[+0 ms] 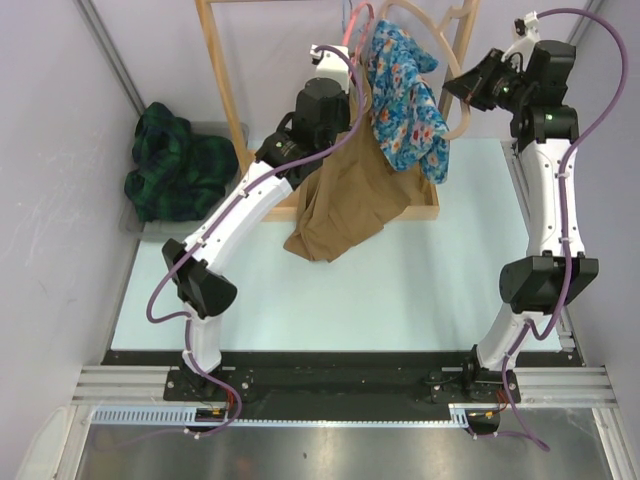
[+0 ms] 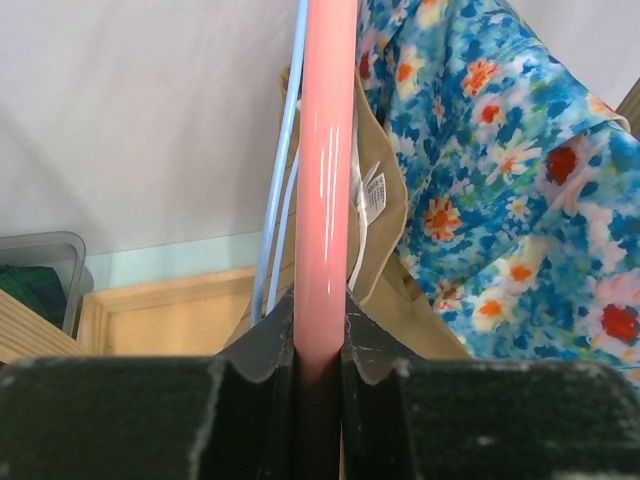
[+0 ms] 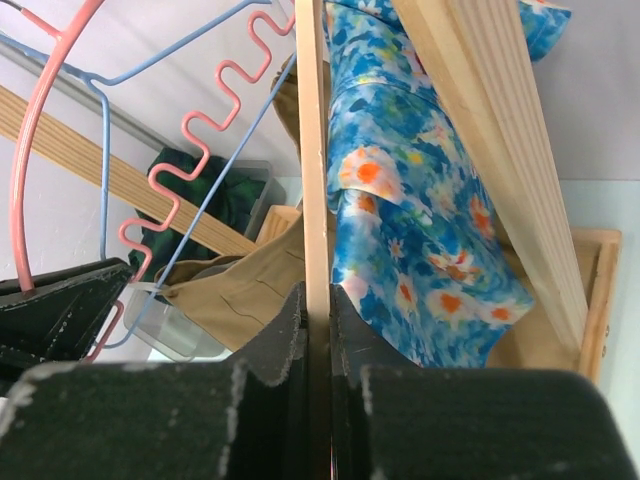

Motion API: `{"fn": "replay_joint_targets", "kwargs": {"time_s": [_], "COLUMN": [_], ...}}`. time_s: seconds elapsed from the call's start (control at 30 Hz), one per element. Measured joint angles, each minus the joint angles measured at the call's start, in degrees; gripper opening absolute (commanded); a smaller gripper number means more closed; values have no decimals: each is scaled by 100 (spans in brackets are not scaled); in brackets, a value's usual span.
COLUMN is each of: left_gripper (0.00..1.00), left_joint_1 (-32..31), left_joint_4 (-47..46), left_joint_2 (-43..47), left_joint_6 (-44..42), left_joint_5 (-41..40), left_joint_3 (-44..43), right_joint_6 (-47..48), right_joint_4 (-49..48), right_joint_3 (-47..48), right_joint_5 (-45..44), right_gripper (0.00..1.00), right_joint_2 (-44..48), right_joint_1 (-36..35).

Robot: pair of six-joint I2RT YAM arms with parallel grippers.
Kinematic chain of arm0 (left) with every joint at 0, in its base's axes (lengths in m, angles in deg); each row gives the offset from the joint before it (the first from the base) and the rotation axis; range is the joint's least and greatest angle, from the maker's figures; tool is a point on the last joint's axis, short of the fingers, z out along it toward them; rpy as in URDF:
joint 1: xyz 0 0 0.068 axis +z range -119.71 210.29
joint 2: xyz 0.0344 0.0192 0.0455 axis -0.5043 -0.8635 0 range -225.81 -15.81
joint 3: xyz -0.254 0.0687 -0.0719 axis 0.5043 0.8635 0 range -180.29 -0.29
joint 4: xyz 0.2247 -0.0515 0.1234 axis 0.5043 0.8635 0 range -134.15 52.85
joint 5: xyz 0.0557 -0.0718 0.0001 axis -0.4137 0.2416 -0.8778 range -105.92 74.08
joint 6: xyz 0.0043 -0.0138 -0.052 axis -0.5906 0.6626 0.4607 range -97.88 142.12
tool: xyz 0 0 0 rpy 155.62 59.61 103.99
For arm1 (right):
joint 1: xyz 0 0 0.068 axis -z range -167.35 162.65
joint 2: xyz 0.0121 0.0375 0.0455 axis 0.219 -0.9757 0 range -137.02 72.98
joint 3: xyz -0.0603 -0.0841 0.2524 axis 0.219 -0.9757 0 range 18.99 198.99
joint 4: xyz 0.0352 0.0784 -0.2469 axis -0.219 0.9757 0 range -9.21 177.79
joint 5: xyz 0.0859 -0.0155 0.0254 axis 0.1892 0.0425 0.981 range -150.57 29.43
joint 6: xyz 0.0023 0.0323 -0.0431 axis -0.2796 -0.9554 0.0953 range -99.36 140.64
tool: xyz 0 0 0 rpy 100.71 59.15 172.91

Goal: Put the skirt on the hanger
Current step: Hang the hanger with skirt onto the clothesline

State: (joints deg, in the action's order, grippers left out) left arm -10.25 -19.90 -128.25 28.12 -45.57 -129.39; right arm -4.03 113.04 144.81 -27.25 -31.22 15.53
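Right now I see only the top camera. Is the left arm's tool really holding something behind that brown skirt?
Observer: Yes. Its wrist camera shows the left tool shut on the bar of a pink hanger.
Operator: And the right arm?
Observer: The right tool is shut on the thin edge of a wooden hanger.
Operator: Is the brown skirt near that pink bar?
Observer: Yes, close beside it. The left wrist camera shows the skirt's white label next to the bar.
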Motion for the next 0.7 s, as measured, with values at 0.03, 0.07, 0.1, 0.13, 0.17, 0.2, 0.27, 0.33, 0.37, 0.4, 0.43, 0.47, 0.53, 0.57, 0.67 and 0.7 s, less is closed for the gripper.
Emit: {"fn": "replay_joint_targets", "kwargs": {"time_s": [0.03,0.07,0.1,0.13,0.17,0.2,0.27,0.33,0.37,0.4,0.43,0.47,0.53,0.57,0.67,0.7], "left_gripper": [0,0,0,0,0,0,0,0,0,0,0,0,0,0,0,0], "left_joint_1": [-2,-7,-13,-20,-24,-31,-46,-66,-76,-83,-101,-116,-138,-153,-199,-214], "left_joint_4": [2,0,2,2,0,-7,-63,-136,-175,-203,-236,-247,-273,-291,-354,-374], "left_joint_2": [0,0,0,0,0,7,52,114,138,157,175,181,188,188,188,188], "left_joint_6": [0,0,0,0,0,-2,-13,-59,-76,-111,-155,-184,-260,-306,-459,-522], "left_joint_5": [-7,-17,-22,-24,-24,-26,-24,-22,-22,-20,-20,-24,-24,-31,-101,-133], "left_joint_3": [0,0,0,0,4,24,122,232,271,313,348,361,367,367,367,363], "right_joint_6": [0,4,4,17,31,42,98,184,177,221,254,260,302,330,345,363], "right_joint_4": [-9,-11,-7,2,4,4,11,122,149,170,225,267,299,291,221,197], "right_joint_3": [2,11,17,24,28,28,26,-37,-46,-72,-120,-140,-212,-282,-564,-656], "right_joint_5": [-2,-4,-7,-22,-42,-85,-184,-365,-428,-516,-638,-732,-957,-1067,-1353,-1434], "right_gripper": [0,0,0,0,2,22,45,56,63,66,69,74,79,88,100,100], "right_joint_2": [-9,-15,-15,-15,-15,-15,-4,63,90,138,225,295,487,614,1043,1187], "right_joint_1": [-4,-15,-28,-48,-63,-85,-118,-153,-166,-170,-170,-170,-168,-168,-160,-151]}}
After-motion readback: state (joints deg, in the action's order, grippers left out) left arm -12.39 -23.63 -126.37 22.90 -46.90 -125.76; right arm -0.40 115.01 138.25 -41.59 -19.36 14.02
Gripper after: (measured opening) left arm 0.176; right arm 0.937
